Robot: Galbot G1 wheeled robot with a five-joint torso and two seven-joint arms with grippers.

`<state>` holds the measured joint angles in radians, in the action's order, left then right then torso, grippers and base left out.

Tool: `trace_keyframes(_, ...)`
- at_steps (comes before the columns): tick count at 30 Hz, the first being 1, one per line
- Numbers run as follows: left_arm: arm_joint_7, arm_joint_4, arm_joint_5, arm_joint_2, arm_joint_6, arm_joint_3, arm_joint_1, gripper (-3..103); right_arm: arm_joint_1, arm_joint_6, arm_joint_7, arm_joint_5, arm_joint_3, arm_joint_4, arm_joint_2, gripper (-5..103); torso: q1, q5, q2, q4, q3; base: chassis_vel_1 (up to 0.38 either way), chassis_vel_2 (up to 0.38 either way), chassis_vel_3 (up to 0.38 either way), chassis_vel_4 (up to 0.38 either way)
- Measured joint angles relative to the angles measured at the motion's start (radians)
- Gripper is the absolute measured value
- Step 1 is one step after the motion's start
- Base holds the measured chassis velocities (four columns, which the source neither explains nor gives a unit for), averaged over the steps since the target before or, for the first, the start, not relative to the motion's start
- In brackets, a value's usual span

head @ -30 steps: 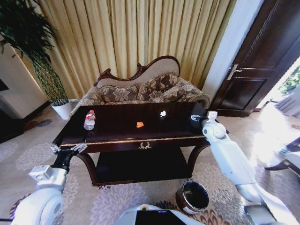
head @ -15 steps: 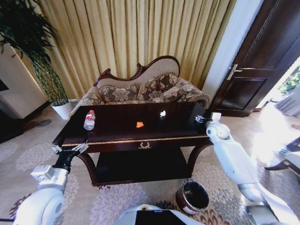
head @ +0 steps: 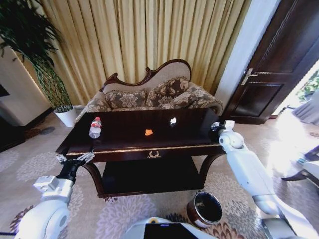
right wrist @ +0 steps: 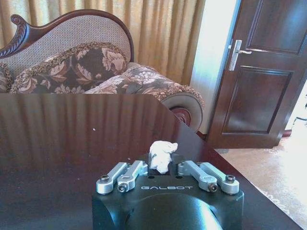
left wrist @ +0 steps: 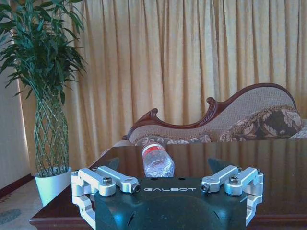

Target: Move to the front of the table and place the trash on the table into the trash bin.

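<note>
The right gripper (head: 215, 126) has drawn back to the worktop's (head: 124, 142) right edge, jaws closing, with the white scrap (right wrist: 161, 154) straight ahead, nearer it than the left gripper (head: 75, 158), which is open.

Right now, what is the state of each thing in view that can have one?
Bottle: lying on the table, cap on.
Orange scrap: crumpled, on the table.
White scrap: crumpled, on the table.
Bin: upright on the floor, open top.
Door: open.
Left end effector: open, at the table's front left corner.
Right end effector: closing, over the table's right edge.
</note>
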<state>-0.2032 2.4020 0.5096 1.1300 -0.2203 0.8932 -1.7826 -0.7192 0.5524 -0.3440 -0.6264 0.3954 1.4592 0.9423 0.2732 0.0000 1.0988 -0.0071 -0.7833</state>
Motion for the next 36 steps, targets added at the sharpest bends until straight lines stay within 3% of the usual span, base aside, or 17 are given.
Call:
trace_keyframes(9, 0.001, 0.0, 0.002, -0.004, 0.0, 0.002, 0.006, 100, -0.023, -0.024, -0.011, -0.006, -0.008, 0.051, 0.005, 1, 0.0, 0.0001, 0.0, 0.0001, 0.0, 0.0, 0.0, 0.0, 0.0)
trace_keyframes(18, 0.001, -0.002, 0.005, -0.002, 0.0, -0.004, 0.011, 100, -0.121, -0.085, -0.008, -0.082, 0.03, 0.258, -0.023, 0, 0.0, -0.0003, 0.0, 0.0002, 0.0, 0.0, 0.0, 0.0, 0.0)
trace_keyframes(22, 0.001, -0.008, 0.016, -0.002, 0.0, -0.005, 0.018, 100, -0.245, -0.106, 0.033, -0.103, 0.081, 0.42, -0.04, 0, 0.0, 0.0002, 0.0, -0.0004, 0.0, 0.0, 0.0, 0.0, 0.0)
trace_keyframes(24, 0.003, -0.012, 0.037, -0.005, -0.001, -0.001, 0.026, 100, -0.418, -0.13, 0.077, -0.102, 0.158, 0.603, -0.035, 0, 0.0, 0.0, 0.0, -0.0003, 0.0, 0.0, 0.0, 0.0, 0.0)
trace_keyframes(36, 0.016, -0.018, 0.055, -0.016, 0.001, -0.001, 0.044, 100, -0.525, -0.115, 0.043, -0.098, 0.189, 0.74, -0.011, 0, 0.0, -0.0002, 0.0, 0.0002, 0.0, 0.0, 0.0, 0.0, 0.0)
